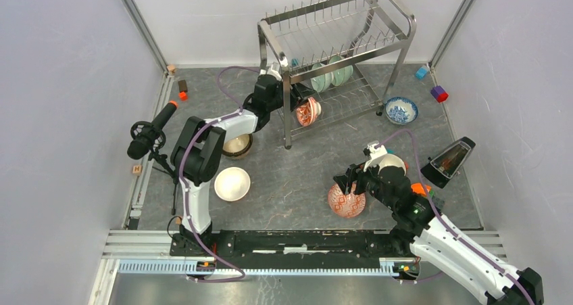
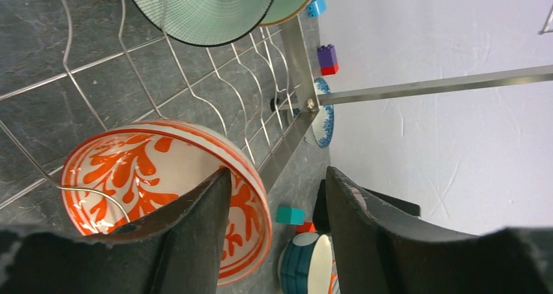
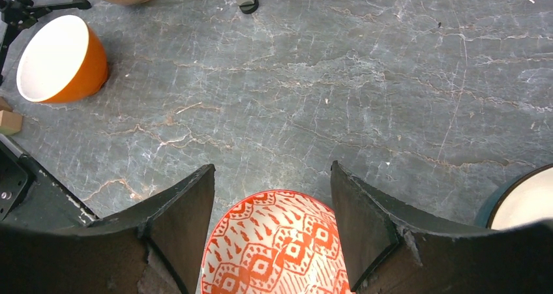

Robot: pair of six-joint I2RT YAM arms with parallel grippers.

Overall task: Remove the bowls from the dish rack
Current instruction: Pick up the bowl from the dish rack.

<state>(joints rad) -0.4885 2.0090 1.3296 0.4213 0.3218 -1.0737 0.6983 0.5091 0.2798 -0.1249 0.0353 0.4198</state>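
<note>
Left jaws partly open, straddling the rim of the orange floral bowl (image 2: 150, 170) on the dish rack's (image 1: 287, 126) lower tier. One finger sits inside, the other clear of the outer wall, so no grip yet. Risk: a wire prong crosses the bowl's face — a straight pull could snag it and pop it out of a thin rim pinch. The pale green bowls (image 1: 331, 76) stand close behind, easy to bump. Right jaws wide open over the red geometric bowl (image 3: 277, 248) on the bench (image 3: 391, 79) — apparently not holding it.
</note>
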